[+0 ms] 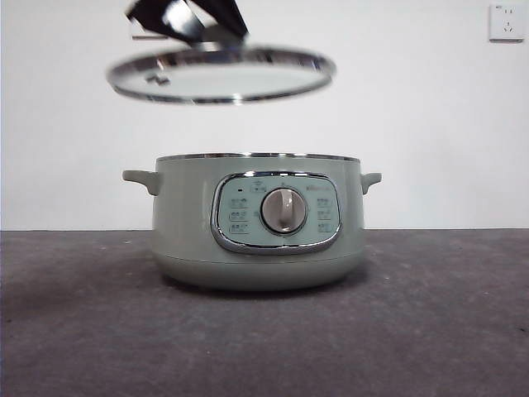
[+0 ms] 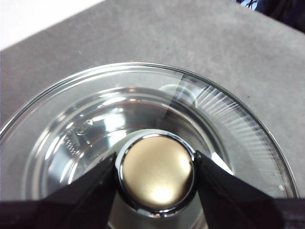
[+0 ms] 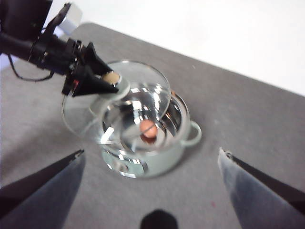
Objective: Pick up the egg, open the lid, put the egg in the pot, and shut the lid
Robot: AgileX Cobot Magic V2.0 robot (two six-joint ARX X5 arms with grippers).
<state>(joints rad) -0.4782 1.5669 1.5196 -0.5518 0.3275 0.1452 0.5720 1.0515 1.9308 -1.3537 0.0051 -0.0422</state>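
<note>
- Plain white wall behind, with a wall socket (image 1: 505,22) up at the top, and a grey tabletop (image 1: 74,322) carrying everything.
- Sitting roughly mid-tabletop is the pot (image 1: 186,240), the pale green cooker with its silver dial (image 1: 283,209) facing the front camera. It's open right now.
- The egg (image 3: 148,129) is sitting inside the pot already; you can see it from the right wrist view, reddish-brown against the shiny inner bowl, partly seen through the glass of the lid.
- The lid (image 1: 221,77) is hanging in the air above the pot, shifted off toward one side and tilted a bit, clearly apart from the pot's rim.
- The left gripper (image 2: 155,172) is doing the holding: its jaws are clamped on the lid's round knob (image 2: 156,171), one on either side, touching it.
- The right gripper (image 3: 152,164) is hovering high up, well away from the pot, with jaws spread wide and nothing between them, so it looks like it's done its bit.
- So progress-wise I'd say egg picked up, lid opened and egg dropped in are all done. What's left is closing: the lid needs to get centred over the rim and set down flat, and then the knob let go.
</note>
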